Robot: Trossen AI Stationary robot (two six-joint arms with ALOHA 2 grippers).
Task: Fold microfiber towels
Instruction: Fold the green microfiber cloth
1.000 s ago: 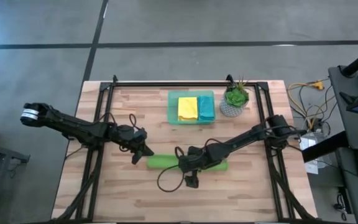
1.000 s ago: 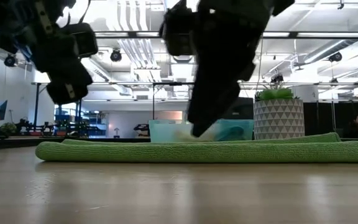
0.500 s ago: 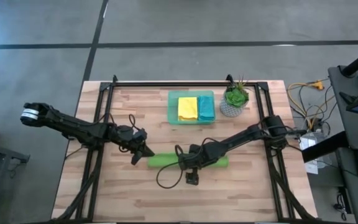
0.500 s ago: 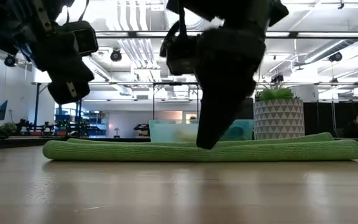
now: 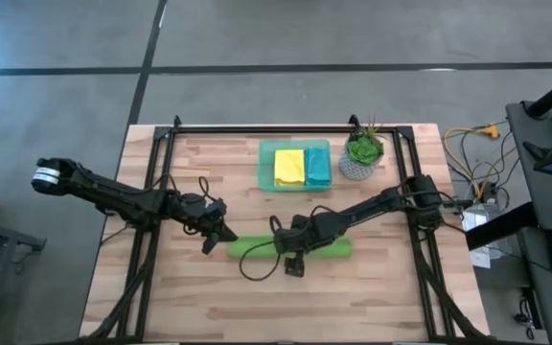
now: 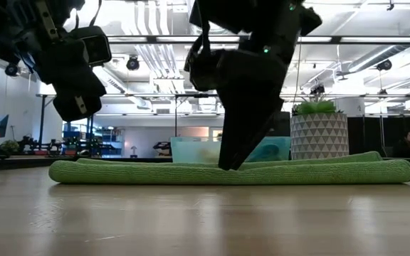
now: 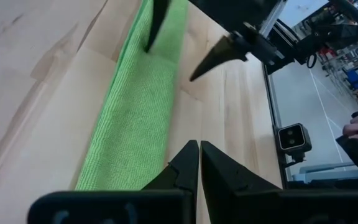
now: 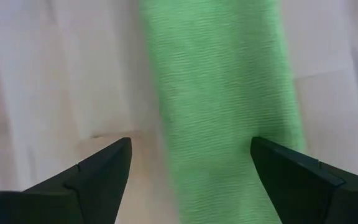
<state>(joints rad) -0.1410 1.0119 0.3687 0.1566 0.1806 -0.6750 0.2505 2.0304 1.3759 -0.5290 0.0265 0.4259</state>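
A lime green microfiber towel (image 5: 290, 248) lies on the wooden table as a long folded strip, running left to right; it also shows in the low view (image 6: 319, 173). My right gripper (image 5: 290, 252) stands open over the strip's middle. One finger (image 8: 291, 177) is above the cloth and the other (image 8: 98, 174) is over bare wood beside the strip's long edge. My left gripper (image 5: 228, 236) hovers shut just off the strip's left end (image 7: 123, 162). A yellow towel (image 5: 289, 166) and a teal-blue towel (image 5: 318, 167) lie folded in the tray. My right gripper comes at the green towel from above, pointing steeply down, its fingers set across the strip. In the low view one fingertip (image 6: 226, 165) reaches the level of the towel's top; I cannot tell whether it touches the cloth.
A translucent green tray (image 5: 267, 165) stands at the far middle, with a potted plant (image 5: 362, 153) in a white pot to its right. A black frame (image 5: 286, 127) borders the table. Bare wood lies along the near side.
My right gripper, still open, has moved a little toward the table's far edge and sunk toward the green towel. The left arm has kept still.
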